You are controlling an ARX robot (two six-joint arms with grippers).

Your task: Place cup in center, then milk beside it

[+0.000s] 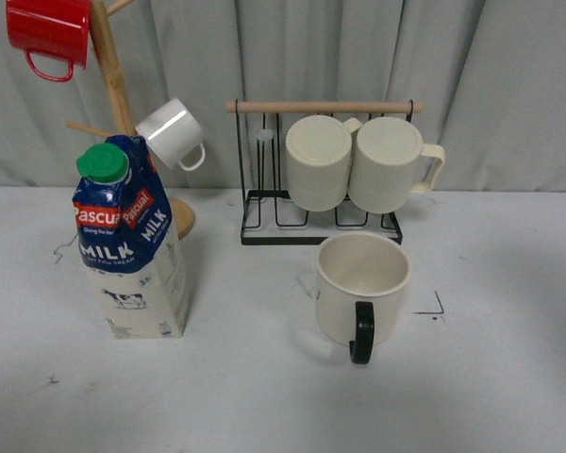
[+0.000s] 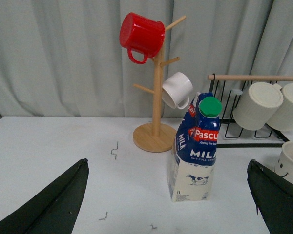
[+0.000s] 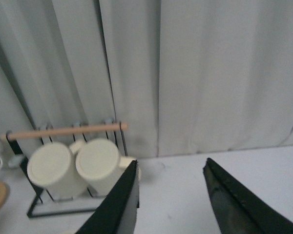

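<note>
Two tools were open. The left tool (image 2: pixel 167 168) had its jaws spread wide, with the milk (image 2: pixel 193 161) framed between them. The right tool (image 3: pixel 171 163) gaped at nothing. The cup (image 1: pixel 363 288) sat upright near the middle of the front frame, and the milk stood at centre left, well apart from it. I judged the carton came next. I'd grip its cream lower body squarely and keep it upright, though I couldn't tell how close the jaws were.

left hand (image 2: pixel 167 162) and right hand (image 3: pixel 171 161) show matte black, tapering wedge fingers (image 2: pixel 53 204), lightly scuffed.
</note>
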